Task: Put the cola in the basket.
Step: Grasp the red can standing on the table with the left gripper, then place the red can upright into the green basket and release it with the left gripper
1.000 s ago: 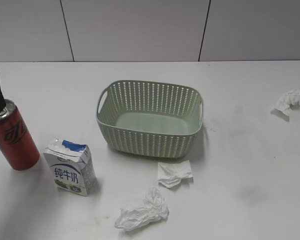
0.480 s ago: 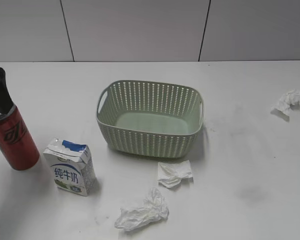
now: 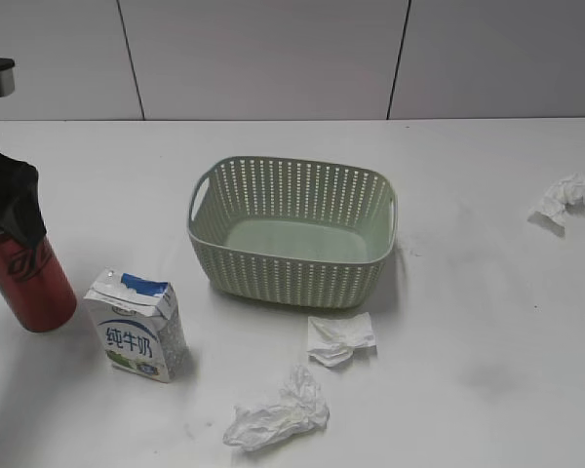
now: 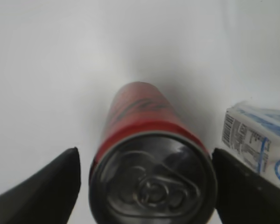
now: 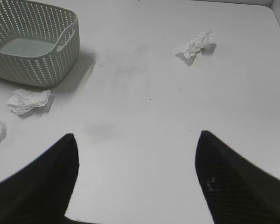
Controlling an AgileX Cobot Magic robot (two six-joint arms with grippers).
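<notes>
The cola [image 3: 27, 285] is a tall red can standing upright at the far left of the table. In the left wrist view its silver pull-tab top [image 4: 153, 183] fills the space between my fingers. My left gripper [image 3: 12, 207] [image 4: 144, 179] is open and straddles the can's top, with a thin gap on each side. The pale green lattice basket [image 3: 370, 190] stands empty at the table's middle, well right of the can; it also shows in the right wrist view [image 5: 65, 32]. My right gripper [image 5: 136, 175] is open and empty above bare table.
A white-and-blue milk carton [image 3: 136, 327] [image 4: 259, 142] stands just right of the can. Crumpled tissues lie in front of the basket [image 3: 339, 338], nearer the front edge [image 3: 278, 414] and at the far right [image 3: 561, 198].
My left gripper has lowered over the top of the cola, and more of the arm shows at the left edge. The can, carton and basket have not moved.
</notes>
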